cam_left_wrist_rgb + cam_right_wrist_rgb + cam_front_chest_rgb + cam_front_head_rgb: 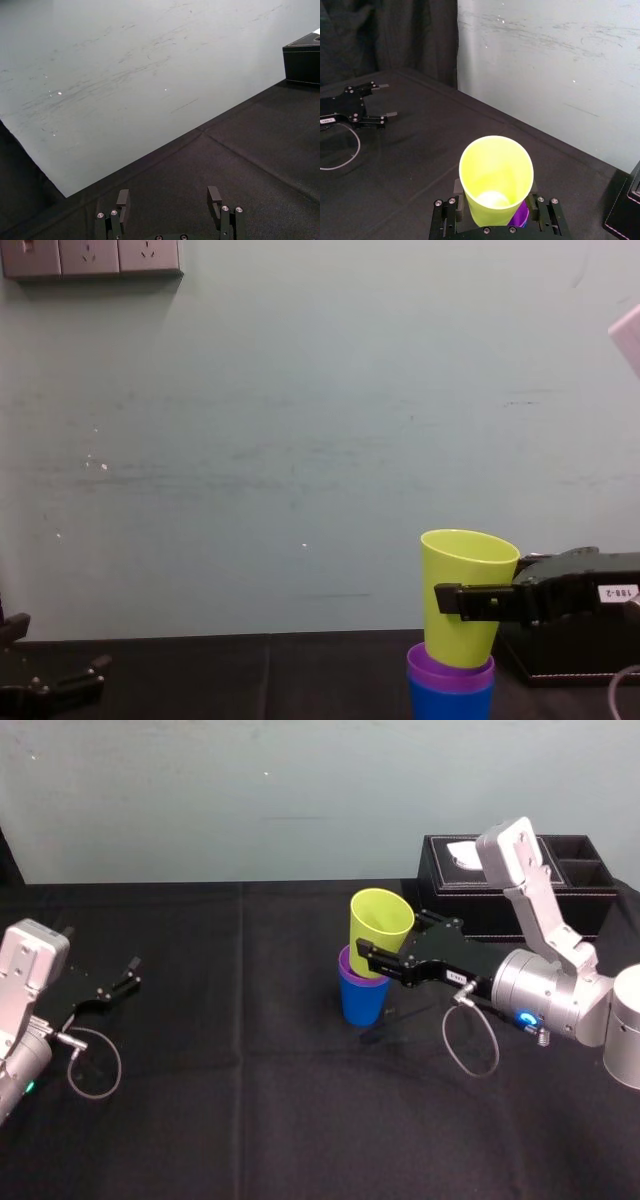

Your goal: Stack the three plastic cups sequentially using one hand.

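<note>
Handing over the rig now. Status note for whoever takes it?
Right hand: shut on the yellow-green cup, which is slightly tilted, its base inside the purple cup.
Left hand: open, parked at the left of the table.
Done: purple cup nested in the blue cup, mid-table.
Left: seat the yellow-green cup straight, release, withdraw.

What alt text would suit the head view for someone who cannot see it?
The right gripper holds a tilted yellow-green cup, its base in a purple cup nested in a blue cup on a black table. The left gripper is open at far left.
</note>
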